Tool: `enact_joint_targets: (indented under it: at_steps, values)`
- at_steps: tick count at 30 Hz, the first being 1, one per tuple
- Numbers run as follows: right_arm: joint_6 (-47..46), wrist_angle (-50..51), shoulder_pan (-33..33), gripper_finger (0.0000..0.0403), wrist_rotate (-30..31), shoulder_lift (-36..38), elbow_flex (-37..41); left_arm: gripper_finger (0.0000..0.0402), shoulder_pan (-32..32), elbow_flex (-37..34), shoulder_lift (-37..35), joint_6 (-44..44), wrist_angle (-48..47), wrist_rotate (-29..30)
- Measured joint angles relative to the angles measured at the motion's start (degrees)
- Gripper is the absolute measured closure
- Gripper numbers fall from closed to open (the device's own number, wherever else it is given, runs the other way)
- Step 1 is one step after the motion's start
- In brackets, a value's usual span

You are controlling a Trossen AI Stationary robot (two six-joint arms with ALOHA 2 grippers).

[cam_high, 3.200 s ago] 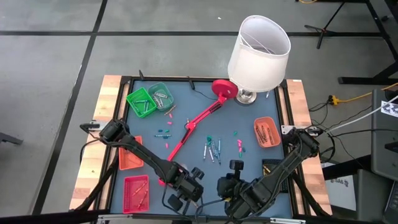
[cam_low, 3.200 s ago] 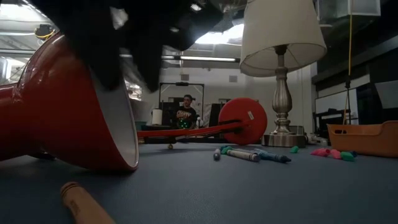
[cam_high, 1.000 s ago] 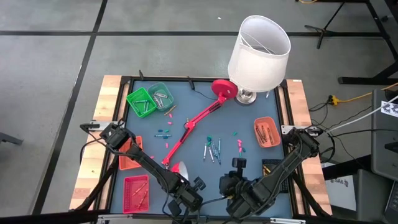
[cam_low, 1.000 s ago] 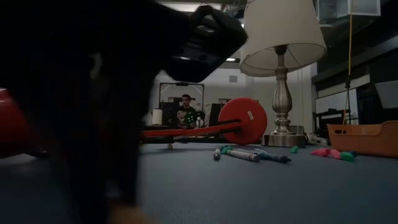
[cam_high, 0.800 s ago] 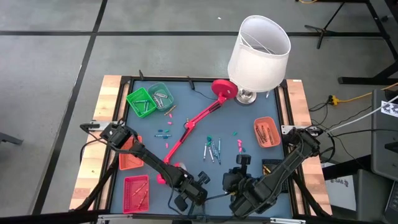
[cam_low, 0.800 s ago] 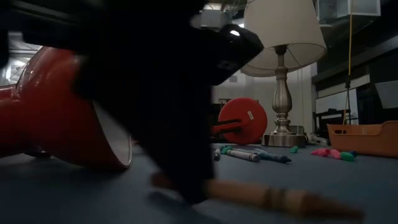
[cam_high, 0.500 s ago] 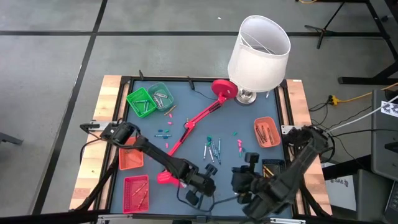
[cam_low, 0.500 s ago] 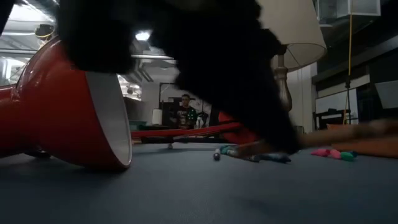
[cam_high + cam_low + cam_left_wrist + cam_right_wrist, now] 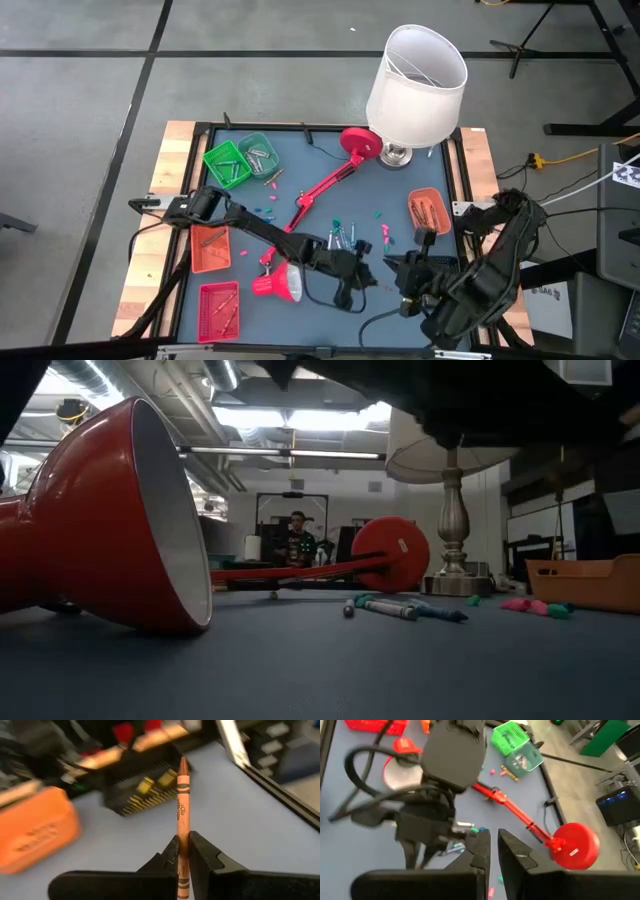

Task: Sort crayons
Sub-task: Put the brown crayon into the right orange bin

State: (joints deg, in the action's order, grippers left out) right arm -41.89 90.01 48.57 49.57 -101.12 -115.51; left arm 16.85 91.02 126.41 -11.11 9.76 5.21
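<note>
One brown crayon is clamped between the fingers of the left gripper, which hangs above the blue mat near the middle front of the table. The right gripper is rising well above it, fingers almost together and holding nothing. Other crayons lie loose by the red lamp arm. The risk: the crayon is held only at its lower end, so a quick swing toward the orange bin may tilt it or let it slip; the two arms are also near enough to collide.
</note>
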Motion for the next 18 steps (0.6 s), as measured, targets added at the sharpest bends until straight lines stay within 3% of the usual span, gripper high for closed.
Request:
enact_joint_targets:
  at_steps: [6, 11, 18]
  values:
    - [1.81, 0.00, -2.59, 0.0370, 3.72, 6.37, 3.30, 0.0395, -4.83, 0.00, 0.00, 0.16, 6.03, 0.09]
    - [-0.40, -0.01, -5.32, 0.0370, 4.29, 16.29, 12.99, 0.0395, -7.92, 0.00, 0.00, 3.38, 9.89, -0.19]
    - [-19.31, -0.84, -6.24, 0.0370, 6.84, 36.89, 35.01, 0.0395, -10.77, 0.00, -0.02, 7.90, 11.89, -1.97]
